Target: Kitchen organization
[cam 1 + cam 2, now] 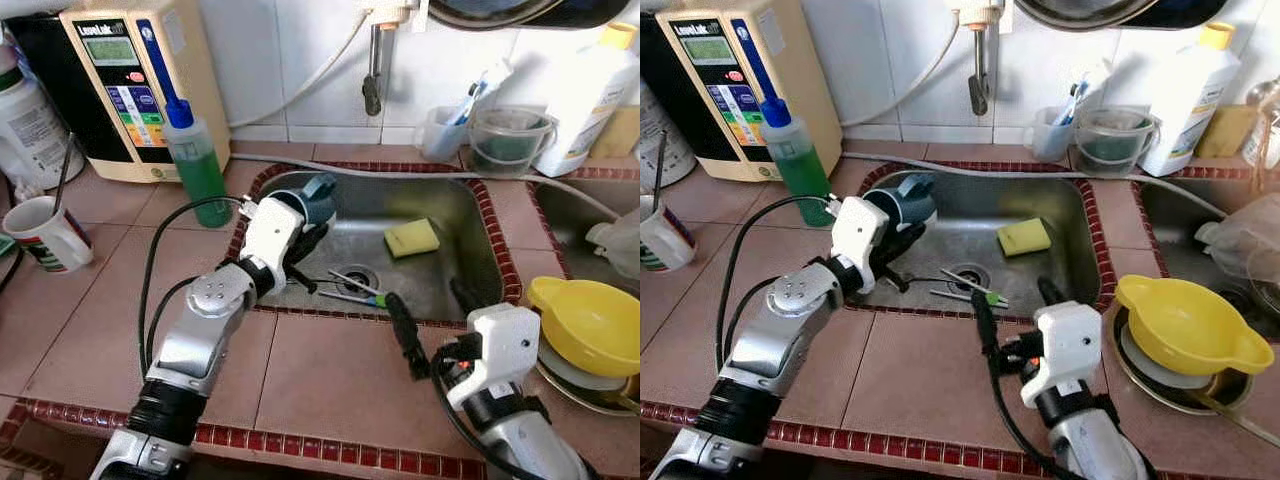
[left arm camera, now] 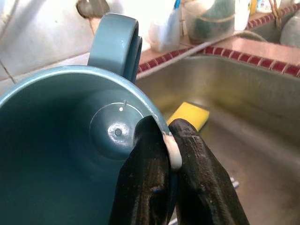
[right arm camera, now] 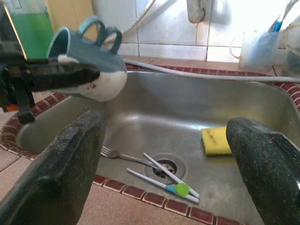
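A teal mug (image 1: 315, 195) hangs tilted above the left end of the steel sink (image 1: 455, 215). My left gripper (image 1: 312, 235) is shut on its rim, one finger inside and one outside (image 2: 168, 129). Down in the basin lie a yellow sponge (image 1: 412, 237) and, by the drain, a fork and two thin white sticks with a green end (image 1: 352, 288). My right gripper (image 1: 435, 315) hovers open over the sink's front edge, nothing between its fingers (image 3: 168, 124), pointing at the basin.
A green soap bottle (image 1: 197, 165) and a beige water machine (image 1: 140, 80) stand left of the sink. A white cup with a spoon (image 1: 45, 232) sits far left. A yellow bowl (image 1: 590, 320) rests on dishes at the right. The tap (image 1: 372, 60) hangs over the basin.
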You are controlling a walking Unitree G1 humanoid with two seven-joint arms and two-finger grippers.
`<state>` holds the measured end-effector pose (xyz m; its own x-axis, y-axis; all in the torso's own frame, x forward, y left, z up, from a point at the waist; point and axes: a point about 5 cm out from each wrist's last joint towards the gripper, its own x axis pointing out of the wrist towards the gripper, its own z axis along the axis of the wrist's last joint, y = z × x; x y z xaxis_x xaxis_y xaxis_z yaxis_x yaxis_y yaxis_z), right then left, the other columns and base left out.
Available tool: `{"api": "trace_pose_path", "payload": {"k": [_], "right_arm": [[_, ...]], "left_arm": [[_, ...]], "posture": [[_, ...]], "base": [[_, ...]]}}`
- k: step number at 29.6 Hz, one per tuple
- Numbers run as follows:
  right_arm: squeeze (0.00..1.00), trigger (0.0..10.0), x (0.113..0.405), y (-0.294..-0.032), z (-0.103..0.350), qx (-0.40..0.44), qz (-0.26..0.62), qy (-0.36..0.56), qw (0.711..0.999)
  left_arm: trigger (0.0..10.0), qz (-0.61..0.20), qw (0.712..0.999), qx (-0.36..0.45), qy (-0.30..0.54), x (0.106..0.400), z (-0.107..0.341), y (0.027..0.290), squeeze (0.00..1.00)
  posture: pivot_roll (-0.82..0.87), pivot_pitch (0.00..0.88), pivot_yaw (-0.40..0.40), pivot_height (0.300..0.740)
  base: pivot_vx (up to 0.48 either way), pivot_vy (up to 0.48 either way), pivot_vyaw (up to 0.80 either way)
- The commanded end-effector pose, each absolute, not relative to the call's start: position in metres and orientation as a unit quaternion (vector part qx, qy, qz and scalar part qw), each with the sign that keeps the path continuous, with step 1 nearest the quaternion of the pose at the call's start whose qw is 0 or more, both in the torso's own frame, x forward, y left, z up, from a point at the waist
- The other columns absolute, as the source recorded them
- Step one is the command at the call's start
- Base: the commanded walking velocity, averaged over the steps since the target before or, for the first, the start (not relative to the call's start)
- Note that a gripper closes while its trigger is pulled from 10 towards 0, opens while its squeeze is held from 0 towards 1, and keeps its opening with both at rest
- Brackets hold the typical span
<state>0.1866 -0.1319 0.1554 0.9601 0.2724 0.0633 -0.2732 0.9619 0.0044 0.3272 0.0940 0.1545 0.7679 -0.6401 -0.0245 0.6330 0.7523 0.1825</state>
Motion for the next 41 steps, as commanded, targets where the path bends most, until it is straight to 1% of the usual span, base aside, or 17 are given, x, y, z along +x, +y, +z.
{"api": "trace_pose_path", "payload": {"k": [1, 7, 19, 36, 37, 39, 40, 41], "right_arm": [[0.00, 10.0, 0.181, -0.129, 0.158, 0.014, 0.151, -0.028, 0.988], [0.00, 10.0, 0.173, -0.130, 0.157, 0.012, 0.159, -0.016, 0.987], [0.00, 10.0, 0.162, -0.133, 0.155, 0.013, 0.158, 0.002, 0.987], [0.00, 10.0, 0.159, -0.134, 0.154, 0.008, 0.163, 0.007, 0.987], [0.00, 10.0, 0.159, -0.134, 0.154, 0.008, 0.164, 0.007, 0.986], [0.00, 10.0, 0.159, -0.133, 0.154, 0.008, 0.164, 0.007, 0.986], [0.00, 10.0, 0.159, -0.134, 0.154, 0.008, 0.164, 0.007, 0.986], [0.00, 10.0, 0.159, -0.134, 0.154, 0.007, 0.164, 0.007, 0.986]], "left_arm": [[10.0, -0.345, 0.932, 0.111, -0.020, 0.328, 0.153, 0.096, 0.00], [10.0, -0.353, 0.926, 0.130, -0.013, 0.330, 0.147, 0.098, 0.00], [10.0, -0.362, 0.922, 0.139, -0.016, 0.335, 0.146, 0.100, 0.00], [10.0, -0.363, 0.921, 0.137, -0.021, 0.340, 0.149, 0.104, 0.00], [10.0, -0.367, 0.921, 0.128, -0.020, 0.340, 0.149, 0.103, 0.92], [10.0, -0.369, 0.921, 0.121, -0.020, 0.339, 0.149, 0.103, 0.92], [10.0, -0.370, 0.921, 0.119, -0.019, 0.339, 0.149, 0.103, 1.00], [10.0, -0.371, 0.921, 0.117, -0.018, 0.339, 0.149, 0.103, 1.00]], "posture": [[-0.25, 0.127, 0.082, 0.711], [-0.26, 0.142, 0.083, 0.711], [-0.27, 0.157, 0.089, 0.711], [-0.27, 0.159, 0.088, 0.711], [-0.27, 0.159, 0.087, 0.711], [-0.27, 0.159, 0.089, 0.711], [-0.27, 0.156, 0.087, 0.711], [-0.27, 0.155, 0.087, 0.711]], "base": [[0.000, 0.000, 0.00], [0.000, 0.000, 0.00], [0.000, 0.000, 0.00], [0.000, 0.000, 0.00], [0.000, 0.000, 0.00], [0.000, 0.000, 0.00], [0.000, 0.000, 0.00], [0.000, 0.000, 0.00]]}}
